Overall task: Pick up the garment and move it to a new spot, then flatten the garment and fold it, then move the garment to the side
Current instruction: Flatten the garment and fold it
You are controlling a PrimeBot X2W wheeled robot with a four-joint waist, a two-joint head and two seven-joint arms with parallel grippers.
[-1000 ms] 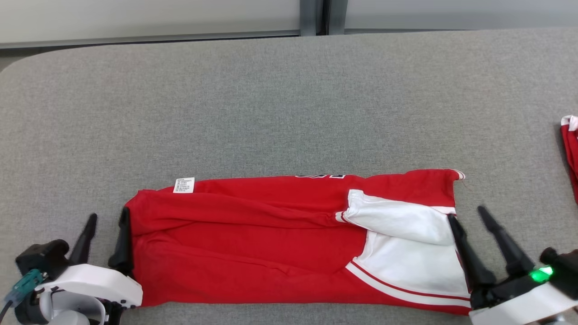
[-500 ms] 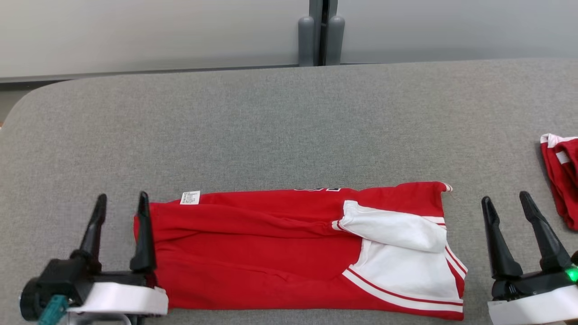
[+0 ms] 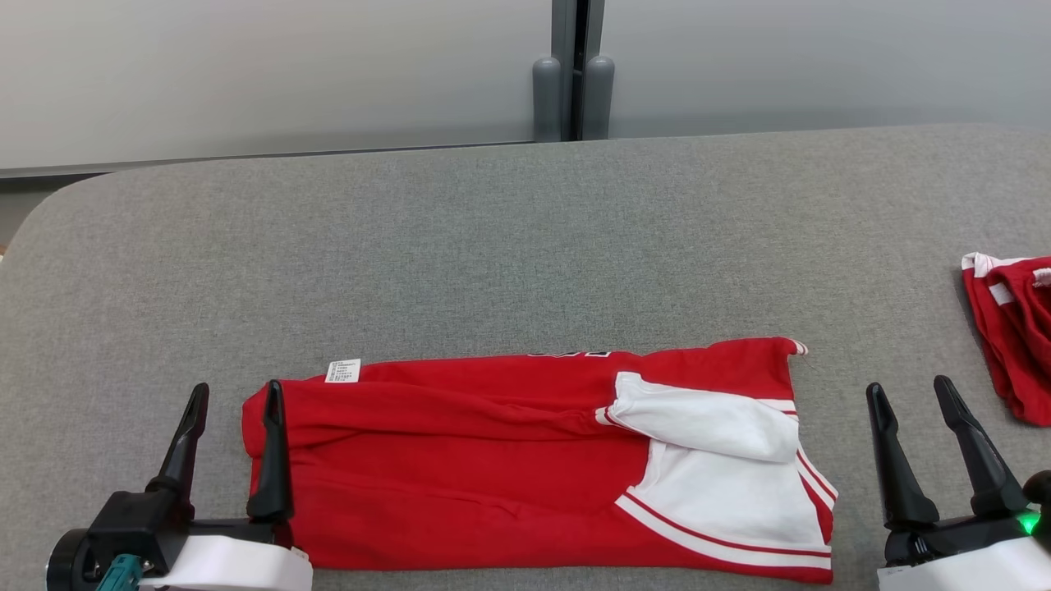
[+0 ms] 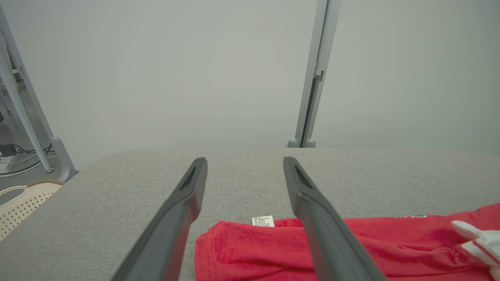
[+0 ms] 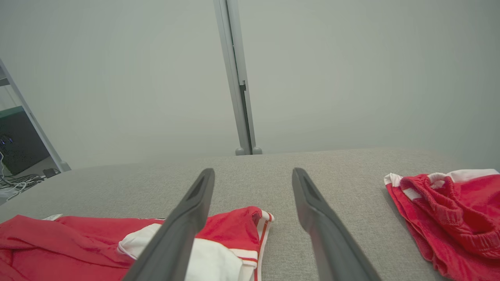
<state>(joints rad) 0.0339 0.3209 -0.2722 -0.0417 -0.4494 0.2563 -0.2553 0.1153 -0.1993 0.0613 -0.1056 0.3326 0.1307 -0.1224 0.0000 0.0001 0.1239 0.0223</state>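
Note:
The garment [image 3: 493, 468] is red with white side panels and lies folded into a long strip near the front of the grey table [image 3: 525, 246]. A small white label [image 3: 342, 371] pokes out at its back left. My left gripper [image 3: 236, 387] stands open at the garment's left end, its inner finger over the red edge, nothing held. In the left wrist view that gripper [image 4: 245, 160] hovers above the garment's [image 4: 254, 249] left end. My right gripper [image 3: 907, 386] stands open well above bare table, a little right of the white panel. The right wrist view shows this gripper [image 5: 254, 170] beside the garment [image 5: 78, 238].
A second red and white garment [image 3: 1014, 328] lies bunched at the table's right edge, also in the right wrist view [image 5: 449, 210]. Grey wall panels with a post [image 3: 573, 74] stand behind the table. A beige perforated basket [image 4: 19, 203] sits on the floor past the table's left corner.
The head camera has tilted up, showing more wall. My right gripper has come off the white panel and now stands apart from it. Both grippers stay open.

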